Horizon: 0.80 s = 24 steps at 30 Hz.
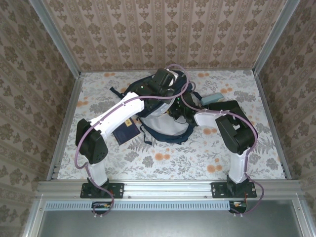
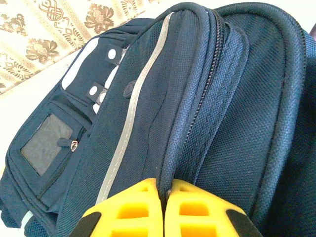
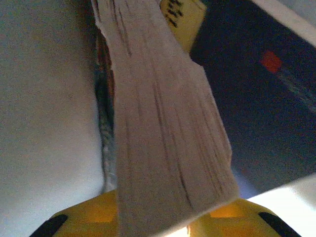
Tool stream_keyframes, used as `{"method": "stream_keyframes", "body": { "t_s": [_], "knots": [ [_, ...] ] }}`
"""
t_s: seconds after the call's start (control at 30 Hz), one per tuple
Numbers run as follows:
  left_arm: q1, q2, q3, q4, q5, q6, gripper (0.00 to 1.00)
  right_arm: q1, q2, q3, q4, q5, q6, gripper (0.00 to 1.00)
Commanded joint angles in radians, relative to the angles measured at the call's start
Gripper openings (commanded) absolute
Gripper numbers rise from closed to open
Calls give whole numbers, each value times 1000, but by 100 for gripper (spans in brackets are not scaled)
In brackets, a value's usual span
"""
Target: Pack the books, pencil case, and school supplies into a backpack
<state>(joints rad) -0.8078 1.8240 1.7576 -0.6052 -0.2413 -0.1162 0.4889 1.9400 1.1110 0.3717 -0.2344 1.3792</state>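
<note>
The left claw [image 2: 164, 197], fully closed, pinches the rim of the backpack [image 2: 212, 98] toward the 12 o'clock side of the desk [image 1: 197, 158]. The right claw [image 3: 168, 217] clamps a book [image 3: 163, 123] by its pages. Hold the mouth taut and slide the book straight down.

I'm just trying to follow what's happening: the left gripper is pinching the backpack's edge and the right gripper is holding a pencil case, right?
Not quite. The left gripper does pinch the edge of the backpack, but the right gripper is holding a book, not a pencil case. The right wrist view shows its page edges in the grip.
</note>
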Motion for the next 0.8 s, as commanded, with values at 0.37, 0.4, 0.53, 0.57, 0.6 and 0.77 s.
{"method": "stream_keyframes", "body": {
  "t_s": [0.37, 0.4, 0.53, 0.57, 0.6, 0.77],
  "knots": [
    [63, -72, -19, 60, 79, -97, 5, 2, -302, -248, -127, -19, -71, 76],
    [67, -69, -21, 63, 87, -105, 5, 3, -344, -267, -170, -6, -87, 76],
    [89, -65, -34, 73, 135, -138, 11, -1, -507, -335, -349, 63, -157, 76],
    [95, -66, -39, 73, 150, -149, 15, -1, -540, -349, -416, 96, -185, 76],
    [103, -69, -45, 73, 166, -159, 20, -3, -602, -359, -490, 137, -214, 76],
    [158, -77, -81, 42, 217, -213, 55, -13, -784, -377, -817, 361, -348, 80]
  ]
}}
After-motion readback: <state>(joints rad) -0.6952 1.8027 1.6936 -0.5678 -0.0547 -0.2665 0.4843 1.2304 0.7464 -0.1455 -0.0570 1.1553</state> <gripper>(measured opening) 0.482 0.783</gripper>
